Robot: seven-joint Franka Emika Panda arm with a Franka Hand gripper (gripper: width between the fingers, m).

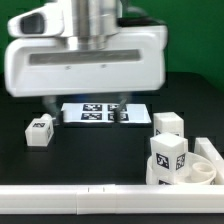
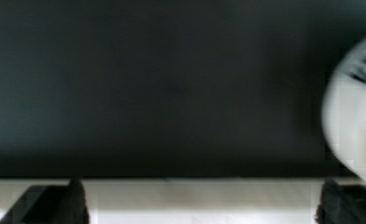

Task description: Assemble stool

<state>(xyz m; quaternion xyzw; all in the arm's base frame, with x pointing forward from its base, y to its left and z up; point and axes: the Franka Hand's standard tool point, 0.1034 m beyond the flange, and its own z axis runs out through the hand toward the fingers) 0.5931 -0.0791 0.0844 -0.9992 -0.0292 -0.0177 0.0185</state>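
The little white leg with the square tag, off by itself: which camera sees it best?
The exterior view. There the lone leg sits in full sight on the black table, tag facing the camera. The wrist view shows none of it, only dark table and a blurred white shape at one edge.

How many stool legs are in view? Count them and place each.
3. The left leg sits alone at the exterior view's left; the right leg stands behind the seat; the third leg stands on the seat. The arm may hide more.
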